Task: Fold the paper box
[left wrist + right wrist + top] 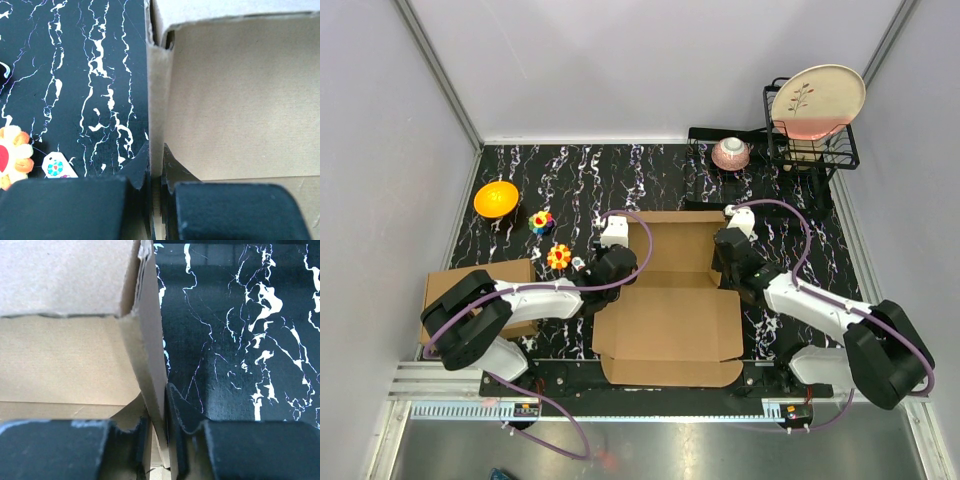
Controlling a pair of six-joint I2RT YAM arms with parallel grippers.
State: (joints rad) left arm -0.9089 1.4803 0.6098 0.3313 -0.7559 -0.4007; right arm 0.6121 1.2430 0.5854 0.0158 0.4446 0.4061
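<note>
- The black marbled table (pixel 580 180) carries everything, and the paper box (pixel 670 320) lies at its middle. The tray end is away from the arms, and the lid panel lies flat toward the near edge.
- We have both arms reaching in, one to each side of the tray.
- The second carton (pixel 510 270) sits under the left arm, apart from the box. We judge a wide swing of that arm could drag it.
- The dish rack (pixel 820 155), its plate (pixel 817 98) and the orange bowl (pixel 496 198) stand well clear at the far side.
- The left gripper (pixel 155 167) is pinched on the left side wall (pixel 157 100), one finger inside the tray and one outside.
- The right gripper (pixel 160 407) is clamped the same way on the right side wall (pixel 147 350).
- We see the main risk in uneven motion. If one arm leads the other, the light box could twist or slide instead of creasing.
- Each wall is thin, and its far corner already looks ragged. Squeezing or pulling hard there could buckle or tear it, and a loose pinch could let it spring flat.
- The flower toy (pixel 558 257) lies just beside the left gripper, so an outward move could knock it.
</note>
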